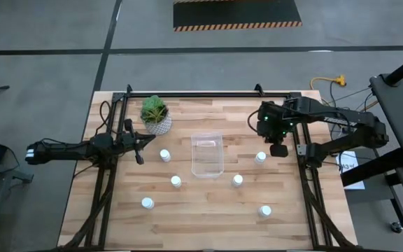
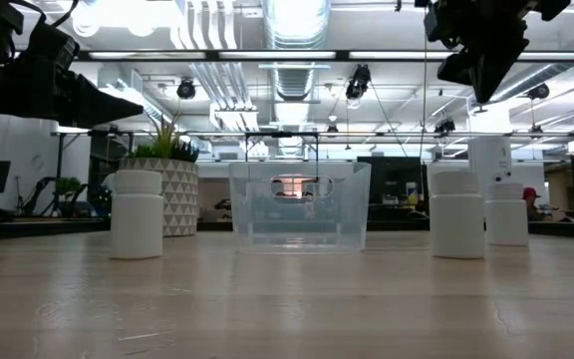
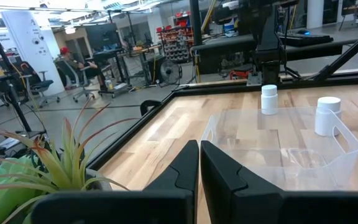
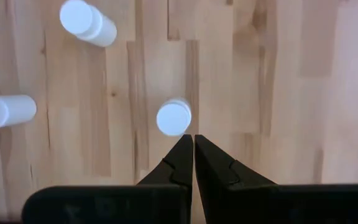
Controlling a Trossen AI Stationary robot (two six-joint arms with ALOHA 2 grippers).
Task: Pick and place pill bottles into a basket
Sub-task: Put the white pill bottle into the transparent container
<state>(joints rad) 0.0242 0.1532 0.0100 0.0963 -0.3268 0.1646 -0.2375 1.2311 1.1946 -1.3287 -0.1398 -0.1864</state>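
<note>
Several white pill bottles stand upright on the wooden table around the clear basket (image 1: 207, 154), which rests on its base at the table's middle. My right gripper (image 1: 278, 148) is shut and points steeply down, hanging above the table just right of one bottle (image 1: 260, 157). The right wrist view shows that bottle's cap (image 4: 173, 117) just past the shut fingertips of my right gripper (image 4: 193, 138), with two more bottles (image 4: 87, 22) (image 4: 5, 111) farther off. My left gripper (image 1: 144, 143) is shut and level at the left, facing the basket (image 3: 278, 149).
A potted plant (image 1: 156, 115) in a white patterned pot stands at the far left, close to my left gripper. Black frame rails (image 1: 208, 94) run along the table's far edge and both sides. Bare wood lies between the bottles and along the near edge.
</note>
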